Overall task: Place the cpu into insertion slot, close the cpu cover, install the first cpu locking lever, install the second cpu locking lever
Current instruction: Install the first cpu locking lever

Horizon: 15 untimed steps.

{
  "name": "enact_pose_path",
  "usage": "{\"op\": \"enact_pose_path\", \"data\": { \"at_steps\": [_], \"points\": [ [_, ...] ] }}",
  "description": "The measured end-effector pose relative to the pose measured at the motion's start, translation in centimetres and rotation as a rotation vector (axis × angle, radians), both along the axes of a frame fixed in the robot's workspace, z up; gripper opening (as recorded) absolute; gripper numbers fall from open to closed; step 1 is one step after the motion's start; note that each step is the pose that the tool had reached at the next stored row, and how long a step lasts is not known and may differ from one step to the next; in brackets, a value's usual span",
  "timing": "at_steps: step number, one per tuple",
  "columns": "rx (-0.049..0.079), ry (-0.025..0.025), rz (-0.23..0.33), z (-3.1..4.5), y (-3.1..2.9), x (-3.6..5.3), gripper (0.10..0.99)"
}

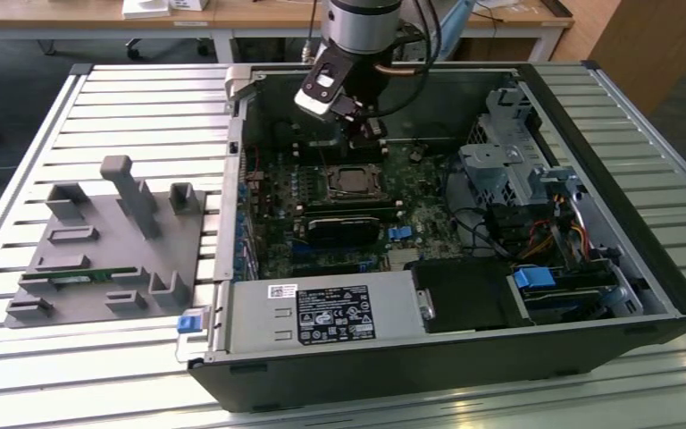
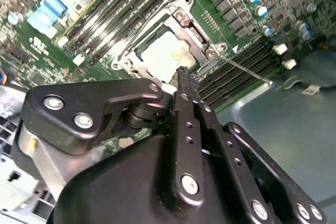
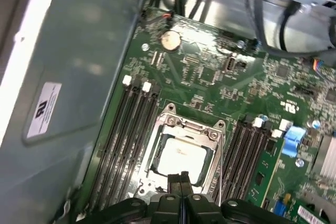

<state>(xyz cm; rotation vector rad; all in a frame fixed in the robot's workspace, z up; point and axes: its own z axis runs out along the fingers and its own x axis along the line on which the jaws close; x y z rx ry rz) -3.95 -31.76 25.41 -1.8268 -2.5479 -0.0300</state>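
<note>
Cpu (image 3: 181, 158) pale sq., silvery frame cover (image 3: 186, 127), blk claw (image 3: 181, 174) pinched

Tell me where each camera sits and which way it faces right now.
Exterior view: off the arm, above the table, looking down into the open case; shows the arm and gripper over the motherboard.
First wrist view: on the arm, looking down past the shut jaws at the cpu.
Second wrist view: on the arm, looking along the gripper's links at the cpu from a different angle.
Shared: both wrist views show the cpu with the jaw tips close by it.
</note>
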Motion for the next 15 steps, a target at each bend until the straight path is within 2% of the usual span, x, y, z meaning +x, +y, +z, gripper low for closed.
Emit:
{"op": "enact_pose_path", "data": {
  "at_steps": [8, 15],
  "points": [
    [0.000, 0.0000, 0.127, 0.00, 0.00, 0.00, 0.106],
    [0.000, 0.0000, 0.199, 0.00, 0.00, 0.00, 0.106]
  ]
}}
